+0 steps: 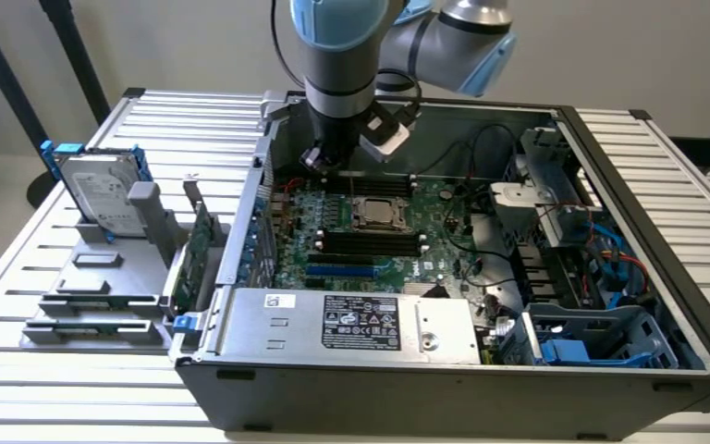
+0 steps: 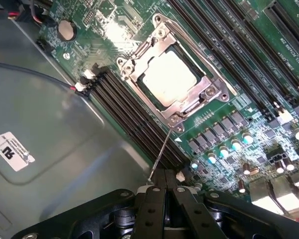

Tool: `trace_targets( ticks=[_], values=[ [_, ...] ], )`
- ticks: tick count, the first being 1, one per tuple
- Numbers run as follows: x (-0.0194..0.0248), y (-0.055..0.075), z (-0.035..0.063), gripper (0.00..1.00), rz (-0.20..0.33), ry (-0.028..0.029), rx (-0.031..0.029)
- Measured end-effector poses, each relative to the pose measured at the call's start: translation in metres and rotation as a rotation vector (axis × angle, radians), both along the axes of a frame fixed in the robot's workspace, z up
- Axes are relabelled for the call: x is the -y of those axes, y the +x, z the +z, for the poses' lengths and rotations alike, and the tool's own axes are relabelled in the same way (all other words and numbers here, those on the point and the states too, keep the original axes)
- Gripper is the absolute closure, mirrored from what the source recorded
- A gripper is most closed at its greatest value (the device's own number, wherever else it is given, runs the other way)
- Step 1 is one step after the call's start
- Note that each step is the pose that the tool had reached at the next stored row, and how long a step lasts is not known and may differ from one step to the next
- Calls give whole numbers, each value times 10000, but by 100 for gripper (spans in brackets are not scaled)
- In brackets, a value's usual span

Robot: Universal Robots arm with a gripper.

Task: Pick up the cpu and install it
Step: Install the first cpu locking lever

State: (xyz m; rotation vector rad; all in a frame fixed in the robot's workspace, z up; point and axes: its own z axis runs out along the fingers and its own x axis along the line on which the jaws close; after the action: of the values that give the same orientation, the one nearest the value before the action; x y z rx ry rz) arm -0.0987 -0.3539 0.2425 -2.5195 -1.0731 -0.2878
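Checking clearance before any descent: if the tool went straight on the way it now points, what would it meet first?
Probably the black memory slots beside the chip socket, near its thin lever. The tool points down at them, though depth is unclear.

**Soft room light outside, hard glare at the wrist**

In the exterior view, even, diffuse light falls from above. The wall (image 1: 182,46) and table (image 1: 651,148) read bright, and shadows are weak. Inside the case (image 1: 454,388) it is dimmer, and the arm (image 1: 343,55) shades the board (image 1: 442,242) beneath it. In the wrist view, glare washes the cpu (image 2: 169,77) top almost white, and a second hot spot burns on the board beside the socket (image 2: 189,102). The gripper (image 2: 165,175) sits dark in the foreground. Colours lean green-blue.
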Motion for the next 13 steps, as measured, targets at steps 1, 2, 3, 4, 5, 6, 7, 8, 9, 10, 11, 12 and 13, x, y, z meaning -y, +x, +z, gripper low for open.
trace_targets(
  ticks=[1,2,3,4,5,6,7,8,9,10,11,12,13],
  values=[
    [0,19,-2,89,-7,14,8],
    [0,40,-3,89,-14,31,15],
    [0,61,-5,89,-18,47,23],
    [0,85,-7,89,-20,66,31],
    [0,109,-8,89,-23,85,39],
    [0,135,-10,89,-25,107,47],
    [1,161,-12,89,-28,131,54],
    [1,185,-15,89,-31,154,59],
    [3,207,-19,89,-35,181,63],
    [4,222,-28,89,-39,200,66],
    [5,224,-42,89,-41,202,66],
    [6,224,-57,89,-43,201,69],
    [7,223,-69,89,-43,201,68]
  ],
)
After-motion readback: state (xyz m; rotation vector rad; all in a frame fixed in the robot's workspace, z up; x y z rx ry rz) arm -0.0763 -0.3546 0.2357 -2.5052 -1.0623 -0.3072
